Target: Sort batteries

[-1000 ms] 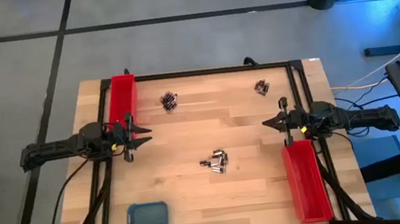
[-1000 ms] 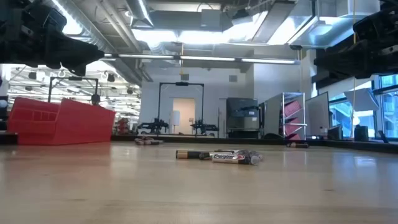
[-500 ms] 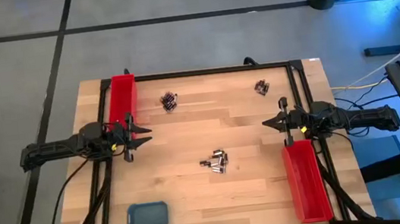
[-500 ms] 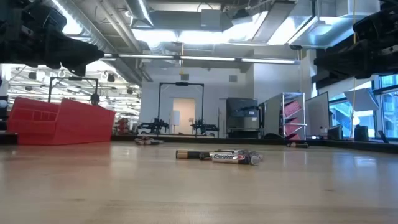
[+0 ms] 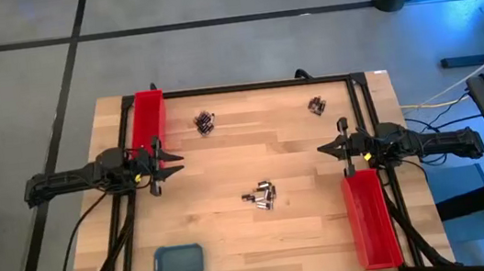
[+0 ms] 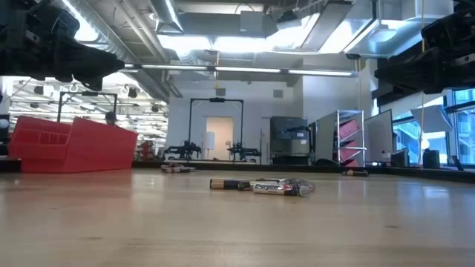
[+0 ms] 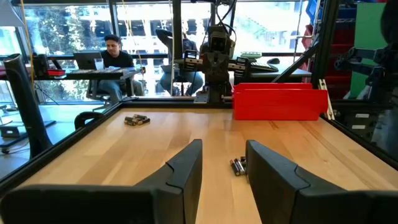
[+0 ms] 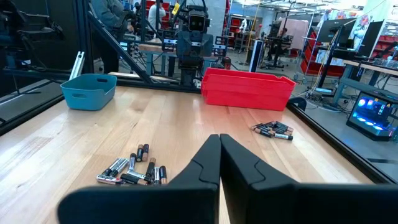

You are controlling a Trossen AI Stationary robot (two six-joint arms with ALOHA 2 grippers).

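The batteries point(image 5: 263, 196) lie in three small clusters on the wooden table point(image 5: 236, 238), none touched by either arm. The left gripper point(image 5: 157, 169) hovers at the left side, fingers parted and empty; the right gripper point(image 5: 343, 148) hovers opposite, fingers closed together, holding nothing.

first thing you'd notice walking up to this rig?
Two red trays at opposite edges: the left tray at the far left, the right tray at the near right. Three small battery piles on bare wood: centre pile, far-left pile, far-right pile. The left hand is open and the right hand shut, both empty, facing each other mid-table.
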